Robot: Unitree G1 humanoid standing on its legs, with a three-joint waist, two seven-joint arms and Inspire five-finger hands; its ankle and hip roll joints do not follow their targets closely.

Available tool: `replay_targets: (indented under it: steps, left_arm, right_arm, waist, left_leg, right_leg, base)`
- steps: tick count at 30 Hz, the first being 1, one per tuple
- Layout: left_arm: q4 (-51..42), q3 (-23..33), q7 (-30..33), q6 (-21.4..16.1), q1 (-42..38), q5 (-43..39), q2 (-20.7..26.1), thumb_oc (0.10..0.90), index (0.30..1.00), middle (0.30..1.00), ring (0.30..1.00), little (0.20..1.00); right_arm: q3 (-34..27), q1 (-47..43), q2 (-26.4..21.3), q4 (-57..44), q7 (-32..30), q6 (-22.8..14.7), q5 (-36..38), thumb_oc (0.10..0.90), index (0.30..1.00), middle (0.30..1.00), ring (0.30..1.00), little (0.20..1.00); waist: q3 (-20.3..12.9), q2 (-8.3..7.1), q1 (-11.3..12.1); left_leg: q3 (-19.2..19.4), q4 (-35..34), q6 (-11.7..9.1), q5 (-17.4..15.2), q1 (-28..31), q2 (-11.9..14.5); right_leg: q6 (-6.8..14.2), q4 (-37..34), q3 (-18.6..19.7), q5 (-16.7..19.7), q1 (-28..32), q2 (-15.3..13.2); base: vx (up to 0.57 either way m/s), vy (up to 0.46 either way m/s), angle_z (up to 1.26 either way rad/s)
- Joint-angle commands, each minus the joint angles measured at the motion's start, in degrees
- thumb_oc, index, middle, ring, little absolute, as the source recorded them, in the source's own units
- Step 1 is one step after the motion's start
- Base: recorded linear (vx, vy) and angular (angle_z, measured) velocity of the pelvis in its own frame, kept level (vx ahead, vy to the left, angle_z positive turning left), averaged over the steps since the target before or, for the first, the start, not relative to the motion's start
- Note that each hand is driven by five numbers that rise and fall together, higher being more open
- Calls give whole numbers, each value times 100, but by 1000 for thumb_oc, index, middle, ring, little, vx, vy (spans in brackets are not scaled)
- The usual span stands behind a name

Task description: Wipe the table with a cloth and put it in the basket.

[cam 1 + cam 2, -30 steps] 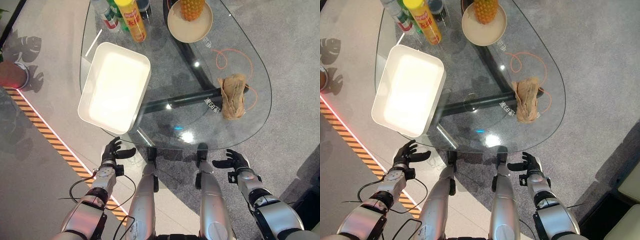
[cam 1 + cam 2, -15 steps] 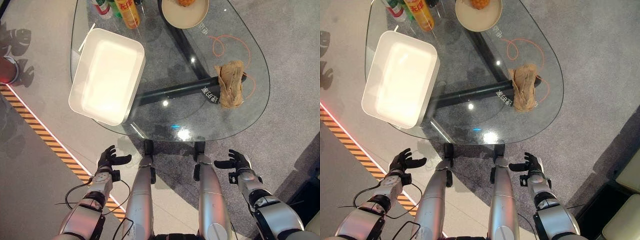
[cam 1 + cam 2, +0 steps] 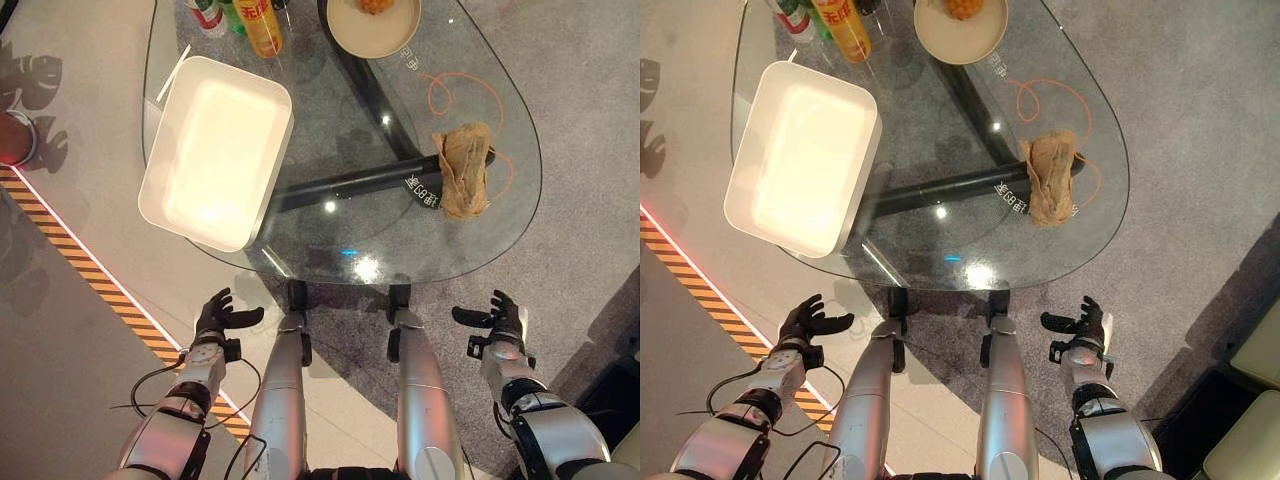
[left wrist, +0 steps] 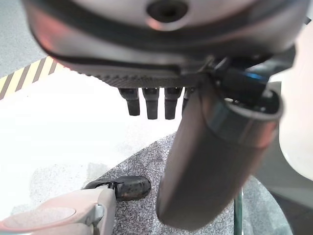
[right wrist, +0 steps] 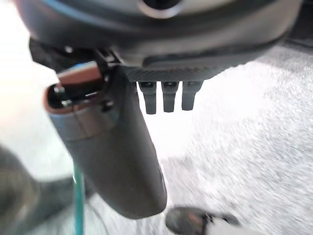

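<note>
A crumpled tan cloth (image 3: 465,182) lies on the glass table (image 3: 330,235) near its right edge. The white rectangular basket (image 3: 215,150) stands empty on the table's left side. My left hand (image 3: 215,318) hangs low off the table's near left edge, fingers relaxed and open, holding nothing. My right hand (image 3: 500,318) is low on the right, below the table's near edge and well short of the cloth, open with straight fingers (image 5: 164,100).
At the table's far end stand a yellow can (image 3: 262,22), bottles (image 3: 208,12) and a beige bowl (image 3: 372,22) holding a fruit. An orange cord (image 3: 455,85) loops near the cloth. A striped orange floor line (image 3: 90,270) runs on the left.
My right hand has moved slightly outward to the right and turned, fingers more upright. The left hand has barely moved. The camera view shifted a little.
</note>
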Motion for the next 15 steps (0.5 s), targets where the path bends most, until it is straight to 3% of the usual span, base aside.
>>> replay_targets:
  steps: [1,15]
  left_arm:
    - [-8,98,110,-157,528,-53,309,800,900,900,900,900]
    - [-48,19,142,-128,525,-112,374,800,900,900,900,900]
  right_arm:
    - [-269,349,-572,-468,-724,-429,236,800,900,900,900,900]
    - [-631,17,-888,-1137,-2050,-648,345,800,900,900,900,900]
  waist:
    - [-97,-163,104]
    - [-97,-207,152]
  left_leg:
    - [-3,470,300,-227,-196,-145]
    - [3,418,325,-250,-127,-115]
  right_leg:
    - [-348,234,-252,-50,73,124]
    - [-316,180,-324,-39,204,99]
  base:
    - [0,0,0]
    - [0,0,0]
